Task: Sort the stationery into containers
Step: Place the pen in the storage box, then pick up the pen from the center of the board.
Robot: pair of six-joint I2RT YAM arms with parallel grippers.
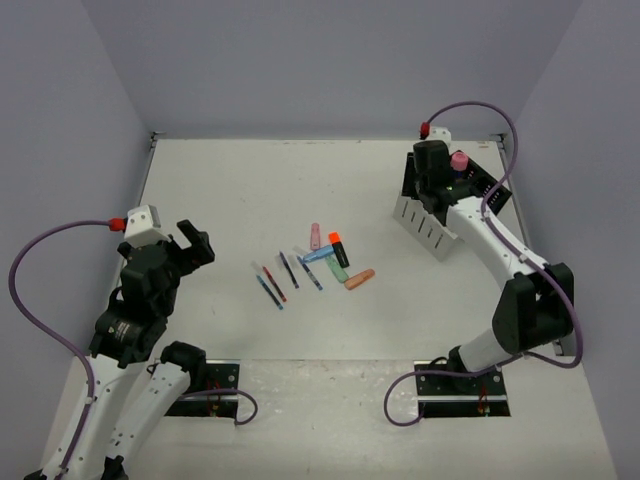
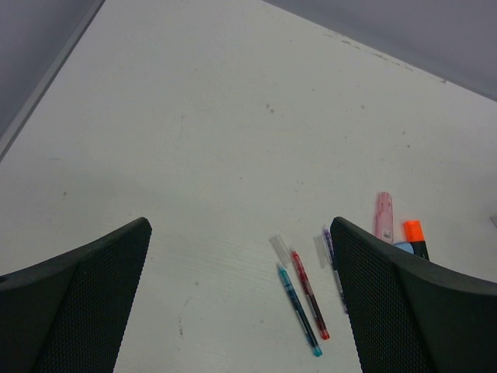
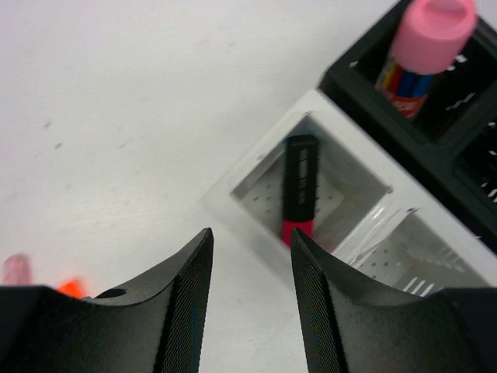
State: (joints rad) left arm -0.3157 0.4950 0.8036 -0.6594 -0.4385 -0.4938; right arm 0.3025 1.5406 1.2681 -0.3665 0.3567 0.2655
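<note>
Loose stationery lies mid-table: a blue pen (image 1: pixel 268 288) (image 2: pixel 299 311), a red pen (image 1: pixel 275 282) (image 2: pixel 310 294), dark pens (image 1: pixel 290 270), and chunky highlighters, among them an orange-and-black one (image 1: pixel 338 248) (image 2: pixel 415 233) and a pale pink one (image 1: pixel 315 236) (image 2: pixel 384 215). My left gripper (image 1: pixel 190 245) (image 2: pixel 241 227) hangs open to their left, holding nothing. My right gripper (image 1: pixel 432 185) (image 3: pixel 251 233) is open and empty just above the white container (image 1: pixel 425 222) (image 3: pixel 233 186). A black-and-red highlighter (image 3: pixel 299 186) lies in that container's far compartment. The pink cylinder (image 1: pixel 459 160) (image 3: pixel 431 35) stands in the black container (image 1: pixel 482 180) (image 3: pixel 365 85).
Grey walls close the table in at the back and both sides. The two containers stand together at the back right, close to the right wall. A salmon highlighter (image 1: pixel 359 279) lies at the right end of the loose group.
</note>
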